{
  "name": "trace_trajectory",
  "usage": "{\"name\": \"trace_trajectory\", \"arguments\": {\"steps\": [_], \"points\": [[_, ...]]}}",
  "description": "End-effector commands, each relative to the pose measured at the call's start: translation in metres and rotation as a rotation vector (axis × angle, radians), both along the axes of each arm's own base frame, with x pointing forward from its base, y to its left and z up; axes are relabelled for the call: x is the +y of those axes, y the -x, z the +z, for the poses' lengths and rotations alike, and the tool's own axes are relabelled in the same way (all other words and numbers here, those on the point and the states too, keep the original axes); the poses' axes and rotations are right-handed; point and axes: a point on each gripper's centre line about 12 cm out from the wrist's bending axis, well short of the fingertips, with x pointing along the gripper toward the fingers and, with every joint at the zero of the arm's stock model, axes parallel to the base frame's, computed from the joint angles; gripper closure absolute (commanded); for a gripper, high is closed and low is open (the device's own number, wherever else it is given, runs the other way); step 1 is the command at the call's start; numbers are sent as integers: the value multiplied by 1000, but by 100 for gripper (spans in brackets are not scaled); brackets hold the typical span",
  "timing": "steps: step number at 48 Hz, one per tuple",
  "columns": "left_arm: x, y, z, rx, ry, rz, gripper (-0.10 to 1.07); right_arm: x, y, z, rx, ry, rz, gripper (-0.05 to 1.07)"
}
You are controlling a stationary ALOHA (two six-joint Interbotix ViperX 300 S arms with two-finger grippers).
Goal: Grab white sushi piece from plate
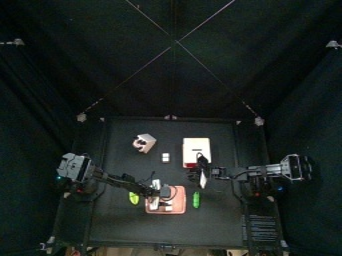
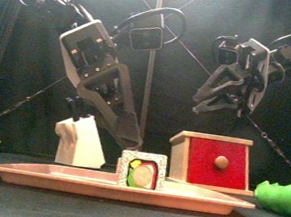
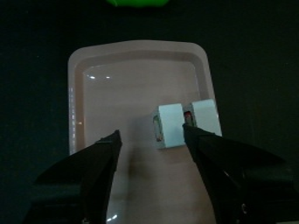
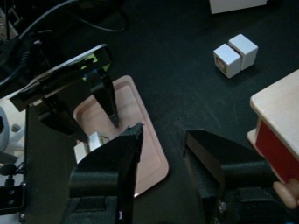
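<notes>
The white sushi piece point(image 3: 187, 122) stands on the salmon-pink plate point(image 3: 138, 79), toward one side of it. In the front view it shows as a white-rimmed roll point(image 2: 141, 171) with a green and red centre on the plate point(image 2: 45, 176). My left gripper point(image 3: 155, 136) hangs just above the plate, open, with the piece beside one fingertip point(image 3: 197, 133) and nothing gripped. In the top view the left gripper point(image 1: 154, 190) is over the plate point(image 1: 168, 207). My right gripper point(image 4: 163, 136) is open and holds nothing, hovering beside the plate point(image 4: 131, 105).
A cream-topped box with a red front stands behind the plate, and a pinkish-white lump point(image 1: 144, 142) and a small white block point(image 1: 163, 158) sit further back. Green pieces point(image 1: 134, 199) point(image 1: 197, 200) flank the plate. The red-faced box point(image 2: 211, 160) stands behind it.
</notes>
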Motion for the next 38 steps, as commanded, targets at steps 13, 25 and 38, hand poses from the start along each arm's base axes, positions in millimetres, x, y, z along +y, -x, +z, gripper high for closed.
{"name": "trace_trajectory", "arguments": {"steps": [13,25,38], "points": [[-14,-9,17,-22,4,-18,6,-1,-4,11,-35,5,-1,28],[-14,-9,13,-7,-3,-19,6,-1,-4,10,-33,5,-1,28],[-11,-10,7,7,-5,-11,6,-1,-4,10,-33,5,-1,28]]}}
